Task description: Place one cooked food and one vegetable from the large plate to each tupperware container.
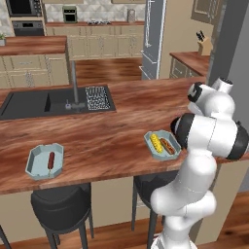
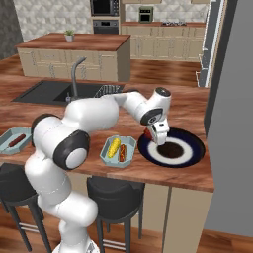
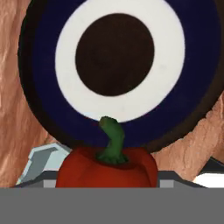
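Note:
The large plate (image 2: 193, 148), navy with a white ring and dark centre, lies at the counter's right end and also shows in the hand view (image 3: 41, 83). My gripper (image 2: 160, 139) hangs over its left rim, shut on the vegetable, a red pepper with a green stem (image 3: 107, 171) (image 2: 147, 133). The fingers show on either side of the pepper. Just left of the plate, one tupperware container (image 2: 104, 153) (image 1: 148, 140) holds a yellow corn cob (image 2: 113, 147) (image 1: 156, 142) and a sausage in a bun (image 2: 122, 153) (image 1: 167, 145). The other container (image 1: 30, 164) (image 2: 5, 136) lies far left with a sausage on a stick (image 1: 51, 160) (image 2: 16, 141).
A black sink (image 1: 29, 103) with a faucet (image 1: 74, 82) and a dish rack (image 1: 96, 97) is set in the far side of the counter. Dark stools (image 1: 61, 204) stand under the near edge. A grey wall (image 2: 232, 123) rises right of the plate.

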Controlling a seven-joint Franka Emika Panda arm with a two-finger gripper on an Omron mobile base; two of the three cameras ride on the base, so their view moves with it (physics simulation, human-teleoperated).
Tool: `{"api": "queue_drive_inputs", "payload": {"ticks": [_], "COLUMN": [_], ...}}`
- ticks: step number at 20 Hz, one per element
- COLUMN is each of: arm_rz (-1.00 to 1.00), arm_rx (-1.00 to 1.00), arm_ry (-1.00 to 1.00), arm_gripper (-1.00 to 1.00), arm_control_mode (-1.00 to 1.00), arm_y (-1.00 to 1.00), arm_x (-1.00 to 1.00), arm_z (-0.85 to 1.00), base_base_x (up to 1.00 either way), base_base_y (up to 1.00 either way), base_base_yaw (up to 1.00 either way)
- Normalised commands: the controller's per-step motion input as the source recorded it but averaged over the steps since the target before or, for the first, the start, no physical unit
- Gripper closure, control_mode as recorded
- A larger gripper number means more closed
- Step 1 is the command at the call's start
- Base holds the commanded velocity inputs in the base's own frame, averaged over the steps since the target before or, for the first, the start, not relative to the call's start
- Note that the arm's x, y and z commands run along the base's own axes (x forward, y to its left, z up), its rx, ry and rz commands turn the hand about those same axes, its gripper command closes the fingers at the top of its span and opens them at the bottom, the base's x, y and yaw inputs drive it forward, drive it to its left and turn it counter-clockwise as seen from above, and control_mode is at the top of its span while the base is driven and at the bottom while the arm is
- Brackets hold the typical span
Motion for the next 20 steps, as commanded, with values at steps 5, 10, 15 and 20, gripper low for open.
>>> {"api": "queue_drive_inputs", "payload": {"ticks": [5,10,15,20], "arm_rz": [0.30,0.32,0.41,0.32], "arm_rx": [0.01,-0.01,-0.12,-0.04], "arm_ry": [0.00,-0.01,0.00,0.00], "arm_gripper": [1.00,1.00,1.00,1.00], "arm_control_mode": [-1.00,-1.00,-1.00,-1.00], "arm_y": [1.00,1.00,1.00,1.00], "arm_x": [-0.04,-0.02,0.00,0.00], "arm_z": [0.34,0.02,0.00,0.00], "base_base_x": [0.00,0.00,0.00,0.00], "base_base_y": [0.00,0.00,0.00,0.00], "base_base_yaw": [0.00,0.00,0.00,0.00]}}
